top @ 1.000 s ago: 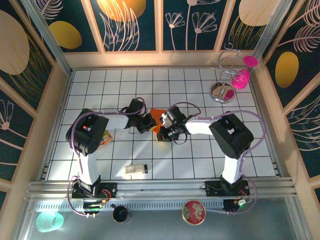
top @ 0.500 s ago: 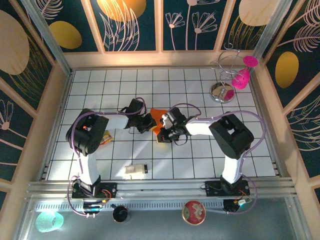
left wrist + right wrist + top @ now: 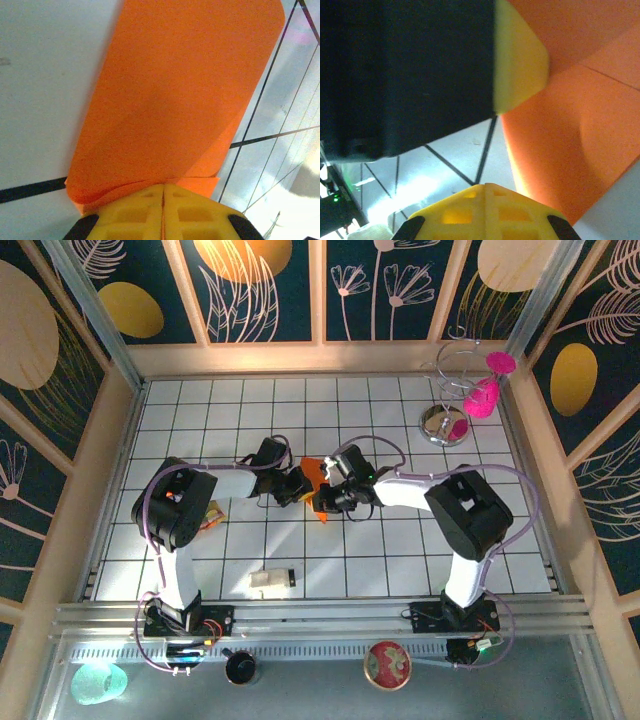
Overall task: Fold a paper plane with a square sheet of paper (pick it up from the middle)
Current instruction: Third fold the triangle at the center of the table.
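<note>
The square sheet of paper [image 3: 317,486] is bright orange and creased into a smaller, layered shape, at the middle of the tiled table between the two grippers. My left gripper [image 3: 164,186] is shut on its near edge, and the paper [image 3: 175,90] fans away from the yellow fingers over the white tiles. In the top view the left gripper [image 3: 300,483] meets the paper from the left. My right gripper [image 3: 485,186] is shut with nothing between its fingers. It sits just left of the paper's curved fold [image 3: 570,140], close to the left gripper's yellow fingertip [image 3: 520,60]. Seen from above, the right gripper [image 3: 331,494] is at the paper's right side.
A small beige block [image 3: 271,581] lies near the front of the table. A crinkled wrapper [image 3: 212,516] lies beside the left arm. A wire stand [image 3: 447,390] with a pink cup [image 3: 481,398] is at the back right. Wooden walls ring the table.
My right gripper has shifted a little up and slightly right, and the paper's lower edge has moved with it. The left gripper keeps its hold in place.
</note>
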Controlling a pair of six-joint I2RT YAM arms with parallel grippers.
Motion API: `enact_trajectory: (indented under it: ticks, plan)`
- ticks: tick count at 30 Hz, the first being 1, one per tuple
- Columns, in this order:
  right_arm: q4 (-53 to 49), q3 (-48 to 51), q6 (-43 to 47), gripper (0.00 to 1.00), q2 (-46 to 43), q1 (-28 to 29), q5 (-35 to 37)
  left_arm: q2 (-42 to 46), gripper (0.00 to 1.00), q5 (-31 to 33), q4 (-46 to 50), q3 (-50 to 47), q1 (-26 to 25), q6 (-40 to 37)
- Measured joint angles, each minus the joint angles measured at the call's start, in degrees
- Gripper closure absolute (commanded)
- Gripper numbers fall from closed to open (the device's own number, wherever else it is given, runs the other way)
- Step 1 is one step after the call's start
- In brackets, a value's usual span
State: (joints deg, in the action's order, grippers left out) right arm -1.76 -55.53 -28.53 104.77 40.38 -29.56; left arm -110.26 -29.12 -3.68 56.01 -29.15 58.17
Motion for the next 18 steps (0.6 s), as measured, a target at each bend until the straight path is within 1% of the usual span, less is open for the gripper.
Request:
enact_trajectory:
  ticks: [10,18]
  plan:
    - [-0.46,0.2,0.07,1.0,2.21,0.81,-0.11,-0.04,0.92,0.0,-0.02,-0.02,0.07,0.0]
    - [-0.24,3.69,0.13,1.0,-0.13,1.05,-0.61,-0.28,0.92,-0.46,-0.26,-0.02,0.22,0.0]
